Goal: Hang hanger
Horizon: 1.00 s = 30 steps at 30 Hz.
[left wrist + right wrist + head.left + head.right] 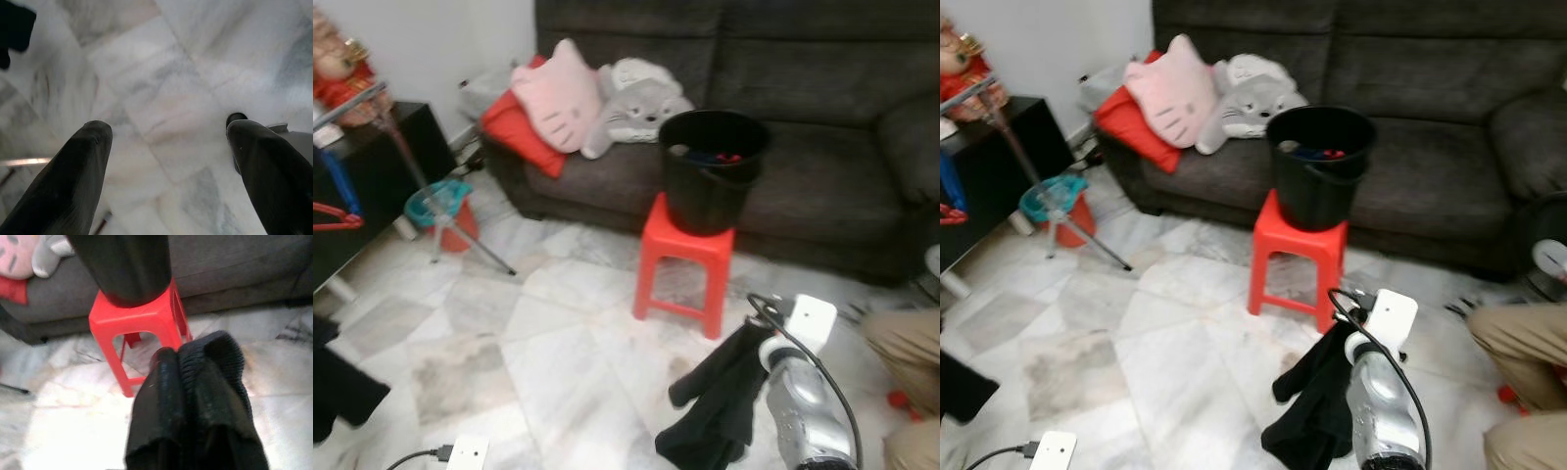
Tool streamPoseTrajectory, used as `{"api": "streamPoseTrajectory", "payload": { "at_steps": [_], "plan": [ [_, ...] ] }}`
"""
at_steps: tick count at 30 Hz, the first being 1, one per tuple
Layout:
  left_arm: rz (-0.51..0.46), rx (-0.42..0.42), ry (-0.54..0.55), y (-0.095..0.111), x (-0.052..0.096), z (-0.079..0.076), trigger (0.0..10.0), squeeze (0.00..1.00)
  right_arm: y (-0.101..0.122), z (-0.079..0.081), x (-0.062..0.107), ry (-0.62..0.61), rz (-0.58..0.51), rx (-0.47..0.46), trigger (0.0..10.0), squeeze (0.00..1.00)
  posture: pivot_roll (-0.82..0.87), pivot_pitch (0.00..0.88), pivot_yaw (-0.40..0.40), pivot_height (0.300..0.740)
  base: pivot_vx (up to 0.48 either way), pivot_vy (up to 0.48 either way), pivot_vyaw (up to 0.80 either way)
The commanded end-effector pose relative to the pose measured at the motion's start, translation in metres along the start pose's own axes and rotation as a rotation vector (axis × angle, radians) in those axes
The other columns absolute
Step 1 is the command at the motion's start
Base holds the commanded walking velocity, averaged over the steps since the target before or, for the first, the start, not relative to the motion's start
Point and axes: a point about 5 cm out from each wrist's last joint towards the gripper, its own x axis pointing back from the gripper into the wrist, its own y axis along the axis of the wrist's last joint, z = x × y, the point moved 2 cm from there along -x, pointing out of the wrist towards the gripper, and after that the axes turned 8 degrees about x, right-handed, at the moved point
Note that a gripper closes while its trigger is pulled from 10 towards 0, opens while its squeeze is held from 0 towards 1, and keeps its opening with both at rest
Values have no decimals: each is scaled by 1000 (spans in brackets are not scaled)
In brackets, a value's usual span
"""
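Your right gripper (195, 396) is clamped on a black knitted garment (720, 397), which drapes down from it over the marble floor (558, 352); one smooth black finger shows plainly, pressed against the bunched fabric. It is held low and out ahead of you, near the red plastic stool (683, 264), probably just lifted from the black bucket (710, 166) standing on that stool, where more coloured items show inside.

Your left gripper (168, 147) is spread wide and empty, pointing down at bare tile.

A red hanger (335, 217) shows at the far left, cut by the frame edge, beside a metal rack pole (406, 162) whose foot splays on the floor. That looks like the hanging place, well apart from the garment. You cannot tell whether a hanger is inside the cloth. A person's knee (906, 343) sits at the right edge.
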Motion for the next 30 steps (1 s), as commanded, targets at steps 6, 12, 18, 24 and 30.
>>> {"api": "streamPoseTrajectory", "payload": {
  "at_steps": [6,12,18,24,30],
  "plan": [
    [59,9,33,-21,5,4,10000,0,-6,5,4,0,-11,-10,10000,0,-89,0,60,732,0,0,800],
    [69,12,34,-26,6,4,10000,0,-2,1,0,-14,-24,-11,10000,0,-93,0,58,732,0,0,800],
    [68,13,36,-28,7,4,10000,0,-5,3,0,-13,-18,-7,10000,0,-99,0,55,732,0,0,800],
    [71,4,37,-30,8,6,10000,0,-9,5,3,-2,-15,-2,10000,0,-108,0,53,732,0,0,800],
    [79,-20,24,-32,8,5,10000,0,-12,6,4,6,-10,7,10000,0,-107,0,49,732,0,0,800]
  ]
}}
